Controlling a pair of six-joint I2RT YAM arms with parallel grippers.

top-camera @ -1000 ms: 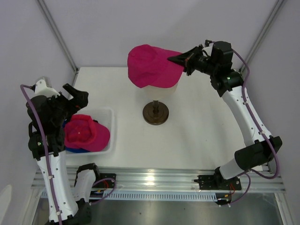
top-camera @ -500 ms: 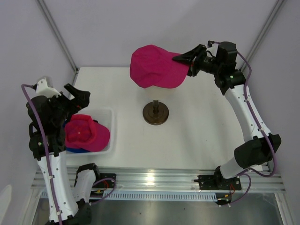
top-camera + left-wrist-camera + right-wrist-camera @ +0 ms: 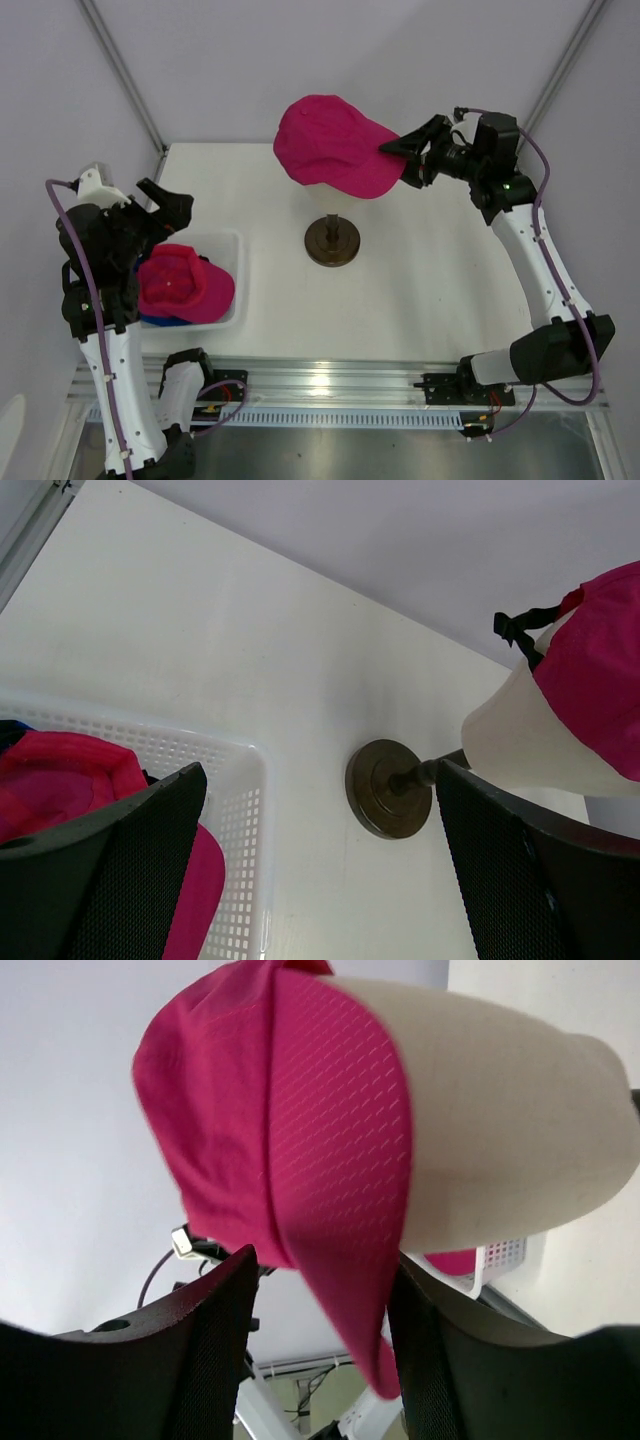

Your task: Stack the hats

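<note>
**Item 1. Hats, magenta: two counted.**
- Worn magenta hat (image 3: 330, 145): sits on the cream mannequin head (image 3: 500, 1130), directly over the stand and toward 12 o'clock on the counter (image 3: 430, 270). Its brim points to 3 o'clock.
- Basket magenta hat (image 3: 180, 285): lies crown down, on top of the basket's load.

**Item 2. Hats, blue: one counted.**
- Blue hat (image 3: 150, 320): only a sliver shows under the basket magenta hat. I cannot tell whether more lie beneath.

**Item 3. Container: one.**
- White mesh basket (image 3: 228, 243): at 8 o'clock on the counter, holding the two hats above.

**Item 4. Support: one head, one stand.**
- Brown round stand (image 3: 332, 243): near the counter's middle, its stem rising to the head.

**Item 5. My hands: two.**
- Right hand (image 3: 400, 162): at 3 o'clock of the worn magenta hat, fingers spread. The brim's edge lies between them, not pinched.
- Left hand (image 3: 165, 200): spread wide and holding nothing, over the basket's 11 o'clock corner.
</note>
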